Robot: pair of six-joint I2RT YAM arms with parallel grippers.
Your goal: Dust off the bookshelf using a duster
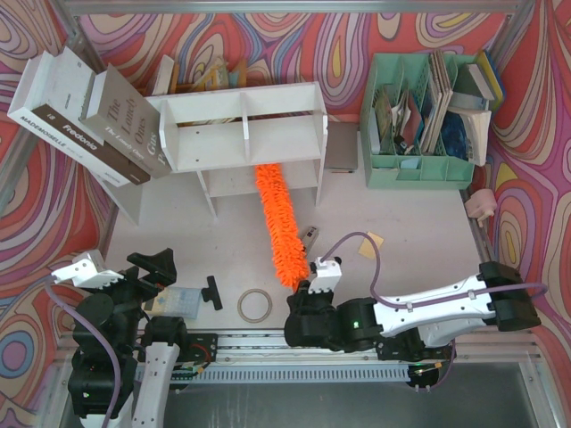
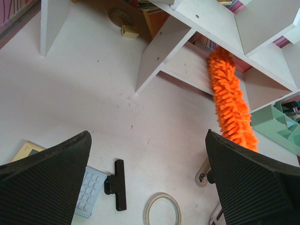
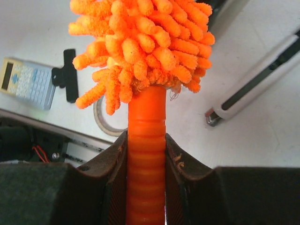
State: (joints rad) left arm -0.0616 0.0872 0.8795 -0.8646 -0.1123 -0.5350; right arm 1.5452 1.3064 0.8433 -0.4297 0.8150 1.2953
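The right gripper (image 3: pixel 146 145) is pinching the ribbed orange handle of the duster (image 1: pixel 278 223), with a jaw pressed on each side of it; the left gripper (image 2: pixel 147 154) is spread wide and holds nothing, low at 7 o'clock in the top view. The duster runs from the right gripper toward 12 o'clock, and its fluffy head goes under the top board of the bookshelf (image 1: pixel 241 125) into the lower tier.

I think the main danger is a push that is too strong. The shelf looks light, and a long thrust toward 12 o'clock may slide it back; a sweep toward 3 or 9 o'clock may knock the head against an upright side panel. The large books (image 1: pixel 80 116) lean against the shelf from 10 o'clock, so a shifted shelf may bring them down. The handle is held only near its end, so it may twist or slip between the jaws. A small grey object (image 1: pixel 310 236) lies just beside the head at 3 o'clock and may be swept away.

The tip of the duster is hidden under the top board, so I cannot tell how deep it reaches or whether it touches the lower board; the end of the handle is cut off in the right wrist view; the things behind the shelf are mostly covered.
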